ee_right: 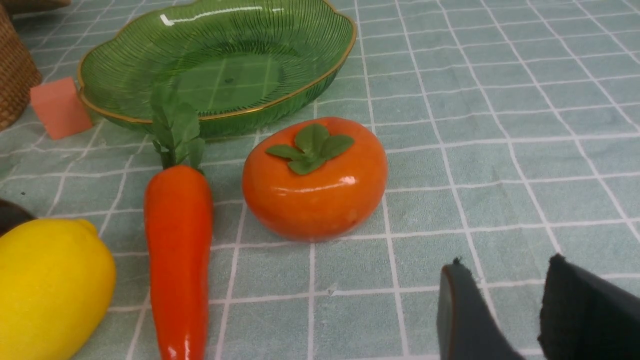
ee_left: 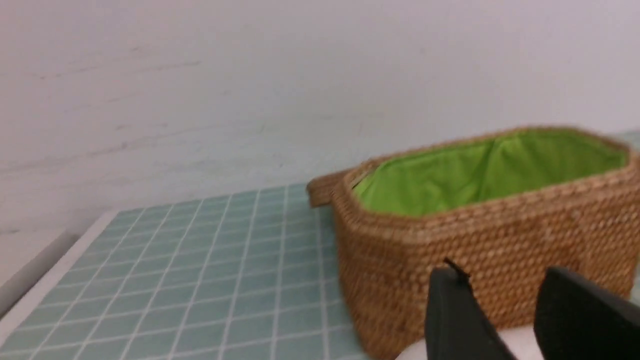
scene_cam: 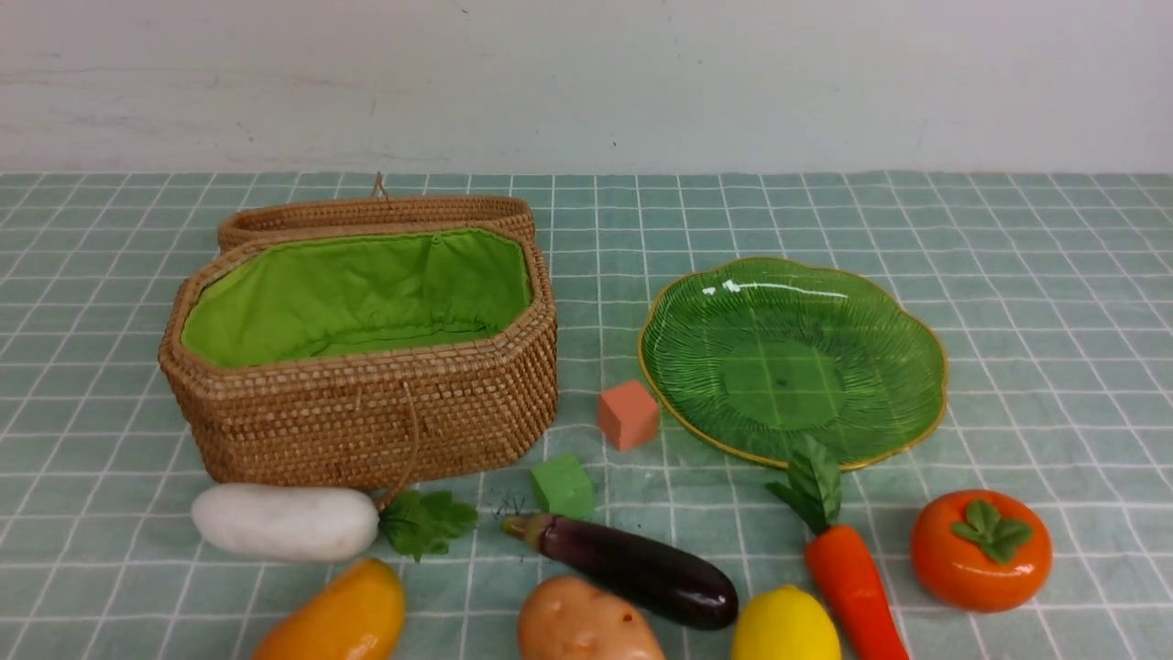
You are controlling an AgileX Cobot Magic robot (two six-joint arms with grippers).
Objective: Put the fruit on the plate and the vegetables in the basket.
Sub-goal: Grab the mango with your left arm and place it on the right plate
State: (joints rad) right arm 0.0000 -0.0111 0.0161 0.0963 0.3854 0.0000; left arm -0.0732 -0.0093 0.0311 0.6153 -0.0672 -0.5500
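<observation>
Big picture first: a green checked tablecloth (scene_cam: 1054, 275) covers the table, and on the left sits the wicker basket (scene_cam: 367, 412), lid (scene_cam: 376, 213) thrown back behind it, green lining bare, nothing inside. To its right, the green glass plate (scene_cam: 788, 312) is bare too. Every piece is on the cloth along the near edge. The white radish (scene_cam: 284, 521) lies right against the basket's front wall, and the purple eggplant (scene_cam: 641, 570) sits slanted at centre. The carrot (scene_cam: 852, 582) has its leaves overlapping the plate's near rim. Mango (scene_cam: 344, 616) at near left, persimmon (scene_cam: 981, 550) far right beside the carrot. Potato (scene_cam: 582, 623) and lemon (scene_cam: 785, 625) flank the eggplant's fat end. Two little cubes, pink (scene_cam: 628, 414) and green (scene_cam: 562, 486), sit between basket and plate. The left gripper (ee_left: 502, 270) hangs before the basket wall, jaws parted, holding nothing. The right gripper (ee_right: 506, 261) is near the persimmon, likewise parted and empty-handed.
</observation>
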